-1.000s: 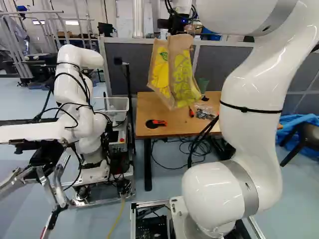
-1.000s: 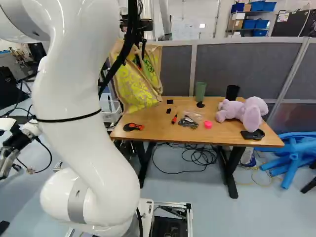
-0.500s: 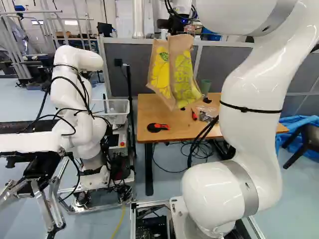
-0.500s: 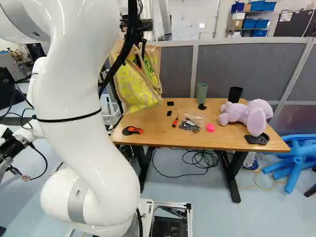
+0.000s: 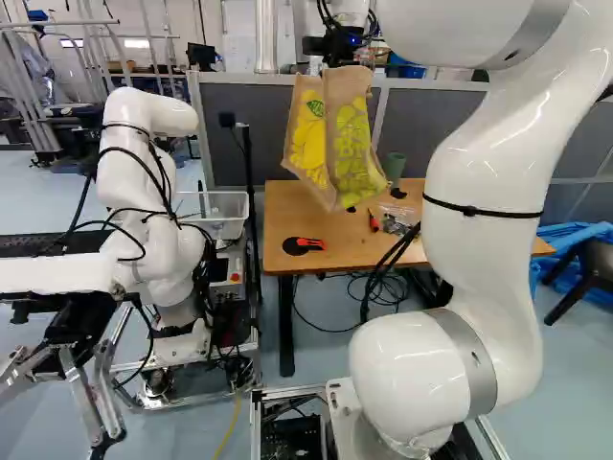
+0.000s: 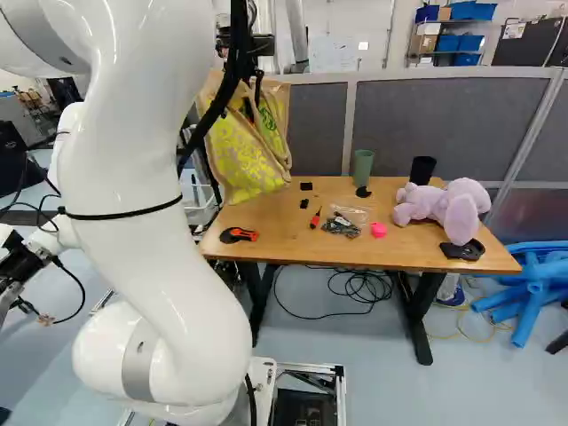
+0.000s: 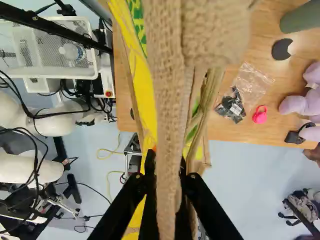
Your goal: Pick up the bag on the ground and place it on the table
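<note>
In the left base view my gripper (image 5: 337, 46) is high up, partly hidden by the bag. The tan and yellow bag (image 5: 330, 144) hangs from it, upright, in front of the wooden table (image 5: 321, 225) as seen there. The right base view shows the bag (image 6: 244, 146) overlapping the table's left end; its bottom looks above the tabletop (image 6: 293, 235). In the wrist view my gripper (image 7: 168, 172) is shut on the bag's woven strap (image 7: 167, 100), which passes between the black fingers.
On the table are a plush toy (image 6: 444, 206), a black cup (image 6: 422, 169), a green cup (image 6: 363, 167), an orange-black tool (image 6: 238, 234), a plastic bag of small parts (image 6: 344, 222) and a pink item (image 6: 378, 230). Another robot (image 5: 153, 192) stands left. Grey partitions (image 6: 444, 115) stand behind.
The base has moved slightly, shifting the table and the other robot in both base views. My arm keeps its pose, and the bag is still held in the gripper.
</note>
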{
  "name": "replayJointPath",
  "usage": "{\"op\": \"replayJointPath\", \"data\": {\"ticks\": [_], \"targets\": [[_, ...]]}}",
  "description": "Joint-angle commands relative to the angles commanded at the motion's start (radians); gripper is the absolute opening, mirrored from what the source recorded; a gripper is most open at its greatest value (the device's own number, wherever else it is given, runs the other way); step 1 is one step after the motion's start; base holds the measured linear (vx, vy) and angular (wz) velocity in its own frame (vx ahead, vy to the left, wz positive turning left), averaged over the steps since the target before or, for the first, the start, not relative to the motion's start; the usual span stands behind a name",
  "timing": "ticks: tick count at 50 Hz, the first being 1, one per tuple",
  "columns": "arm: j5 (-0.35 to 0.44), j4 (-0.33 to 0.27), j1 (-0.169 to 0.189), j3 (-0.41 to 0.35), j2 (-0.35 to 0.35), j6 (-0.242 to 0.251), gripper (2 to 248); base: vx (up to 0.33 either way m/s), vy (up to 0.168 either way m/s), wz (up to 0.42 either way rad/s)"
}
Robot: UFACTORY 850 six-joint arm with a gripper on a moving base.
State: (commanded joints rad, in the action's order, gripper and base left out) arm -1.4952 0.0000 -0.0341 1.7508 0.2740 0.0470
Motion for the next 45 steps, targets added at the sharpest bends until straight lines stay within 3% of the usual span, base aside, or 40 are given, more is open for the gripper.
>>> {"op": "replayJointPath", "data": {"ticks": [16, 28, 45], "targets": [[0.000, 0.000, 0.000, 0.000, 0.000, 0.000, 26, 0.000, 0.000, 0.000], [0.000, 0.000, 0.000, 0.000, 0.000, -0.063, 26, 0.000, 0.000, 0.000], [0.000, 0.000, 0.000, 0.000, 0.002, -0.073, 26, 0.000, 0.000, 0.000]]}}
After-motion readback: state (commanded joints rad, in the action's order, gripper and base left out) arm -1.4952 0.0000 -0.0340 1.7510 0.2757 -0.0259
